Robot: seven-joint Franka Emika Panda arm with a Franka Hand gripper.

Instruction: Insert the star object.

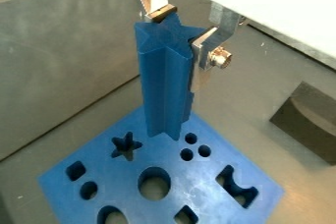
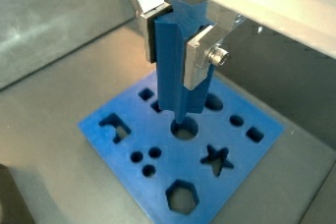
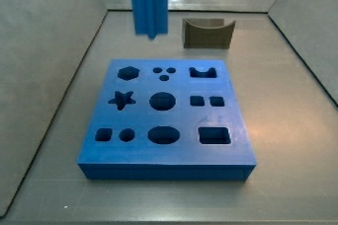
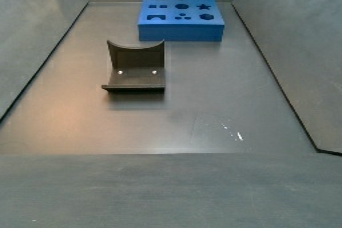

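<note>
Matt blue plastic, ridged, on the star object [image 1: 165, 81], clamped by bare silver metal plates of the gripper [image 1: 182, 29]. Same matt blue plastic on the board [image 3: 169, 120]. Dull grey, faintly sheened tabletop [image 4: 201, 122]. Matt olive block [image 4: 135, 68].

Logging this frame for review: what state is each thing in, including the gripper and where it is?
gripper: above the blue board, shut on the star object.
star object: upright, held at its top, lower end hanging over the board, not yet inserted.
blue board: flat on the floor, every hole empty.
star hole: empty.
dark olive curved block: on the floor, apart from the board.
</note>
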